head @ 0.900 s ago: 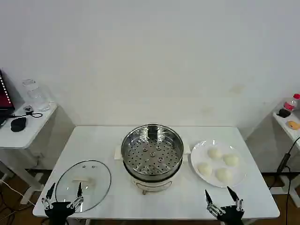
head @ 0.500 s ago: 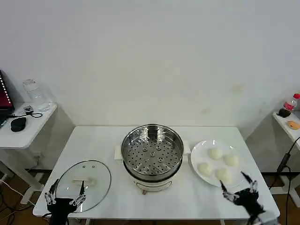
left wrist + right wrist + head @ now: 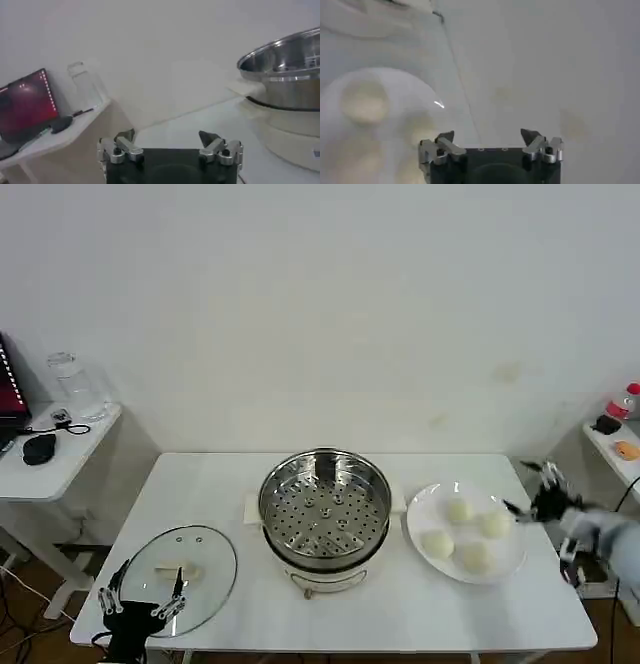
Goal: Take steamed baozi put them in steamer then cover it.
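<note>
The steamer (image 3: 325,506) stands at the table's middle, its perforated tray bare; its shiny wall (image 3: 287,75) also shows in the left wrist view. Several cream-white baozi (image 3: 459,510) lie on a white plate (image 3: 418,509) to its right, and some of these baozi (image 3: 364,101) appear in the right wrist view. The cover (image 3: 178,579) lies flat at the front left. My right gripper (image 3: 538,493) hovers open in the air by the plate's right edge. At the table's front left corner, my left gripper (image 3: 140,596) waits open beside the cover.
A small white side table (image 3: 50,459) at the left holds a laptop (image 3: 27,105), a mouse and a glass jar (image 3: 72,386). Another side table (image 3: 615,446) stands at the right with small items. White tabletop (image 3: 200,494) lies bare behind the cover.
My right gripper has risen from the table's front right edge and swung back to the plate's right side. The left gripper has barely shifted.
</note>
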Tool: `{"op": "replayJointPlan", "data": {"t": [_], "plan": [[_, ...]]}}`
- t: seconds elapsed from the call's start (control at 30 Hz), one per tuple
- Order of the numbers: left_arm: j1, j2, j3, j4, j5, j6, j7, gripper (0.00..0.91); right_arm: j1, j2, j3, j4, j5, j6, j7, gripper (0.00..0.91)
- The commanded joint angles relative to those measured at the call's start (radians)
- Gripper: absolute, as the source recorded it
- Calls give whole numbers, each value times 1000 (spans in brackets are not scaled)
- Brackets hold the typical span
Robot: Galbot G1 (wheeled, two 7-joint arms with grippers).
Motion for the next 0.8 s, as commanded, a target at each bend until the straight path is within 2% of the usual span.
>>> {"op": "replayJointPlan", "data": {"t": [0.03,0.07,0.13,0.17,0.3,0.37,0.5,0.67,0.8], "plan": [[-18,5,1,0,17,12,14,907,693,-84,-629,-313,-73,193,-328,907],[-19,5,0,0,17,12,16,907,755,-58,-707,-346,-66,207,-342,907],[-20,4,-3,-2,16,12,17,907,794,-37,-764,-387,-57,214,-359,907],[-21,3,-6,-2,16,12,17,907,853,7,-835,-420,-40,211,-376,907],[-22,-1,-9,-2,15,12,17,907,941,81,-950,-485,61,177,-428,907],[-28,-6,-11,-3,15,12,17,907,955,104,-1000,-521,74,168,-446,907],[-35,-13,-8,-9,14,12,17,907,960,169,-1051,-632,62,169,-443,907],[-25,-16,-20,-13,11,11,17,907,958,281,-1066,-714,25,167,-439,907],[-21,-19,-27,-15,11,10,18,907,957,321,-1089,-753,8,165,-434,907]]}}
